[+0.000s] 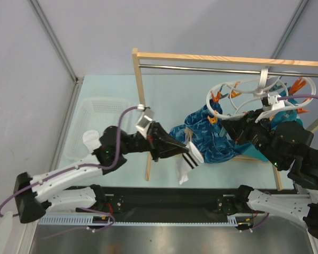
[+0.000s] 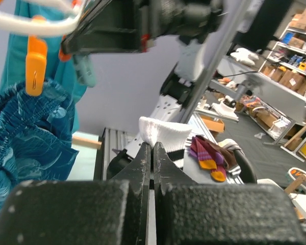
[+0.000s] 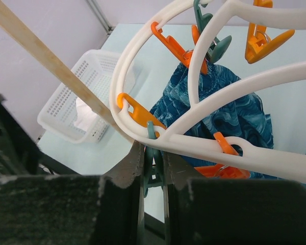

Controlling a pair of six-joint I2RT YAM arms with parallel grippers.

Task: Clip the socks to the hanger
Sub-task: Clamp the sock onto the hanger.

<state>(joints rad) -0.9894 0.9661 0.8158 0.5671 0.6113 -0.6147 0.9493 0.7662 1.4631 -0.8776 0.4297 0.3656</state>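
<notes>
My left gripper point(image 1: 181, 147) is shut on the cuff end of a white sock with black stripes point(image 1: 189, 160), which hangs from it in front of the wooden rack. In the left wrist view the sock point(image 2: 166, 131) bulges just past the shut gripper point(image 2: 153, 147). The white oval hanger point(image 1: 243, 89) with orange clips hangs by its hook from the metal rail. My right gripper point(image 3: 154, 161) is shut on a teal clip point(image 3: 154, 171) under the hanger's ring point(image 3: 204, 145); it also shows in the top view point(image 1: 229, 123). White fabric, perhaps the second sock point(image 1: 90, 140), lies in the basket.
A blue patterned cloth point(image 1: 204, 132) and a teal garment point(image 1: 286, 119) hang from the hanger. The wooden rack post point(image 1: 142, 111) stands between the arms' working area and a white plastic basket point(image 1: 98, 114) at left. The metal rail point(image 1: 212, 67) runs across the top.
</notes>
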